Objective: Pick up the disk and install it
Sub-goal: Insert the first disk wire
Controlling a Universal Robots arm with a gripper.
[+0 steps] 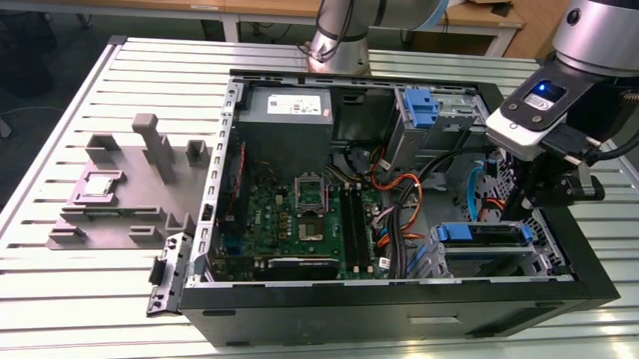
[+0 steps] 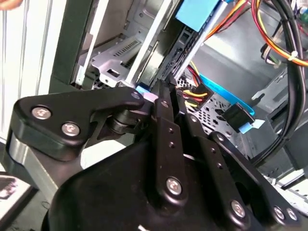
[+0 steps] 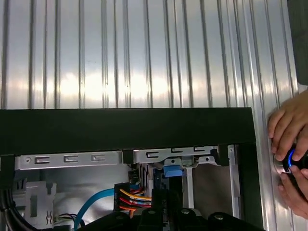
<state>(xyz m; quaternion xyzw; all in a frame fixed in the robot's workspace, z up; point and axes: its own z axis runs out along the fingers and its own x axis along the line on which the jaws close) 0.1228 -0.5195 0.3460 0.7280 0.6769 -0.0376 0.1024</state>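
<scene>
Black fingers (image 2: 161,96) down in drive bay (image 1: 499,243)

The arm (image 1: 345,30) is the usual silver tube with grey joint caps, plus a small blue light glowing on the white wrist block (image 1: 531,112). The gripper (image 2: 161,103) is all matte black: chunky linkage bars, with silver screw heads dotted along them. Black cables run off the wrist toward 3 o'clock in the exterior view.
</scene>
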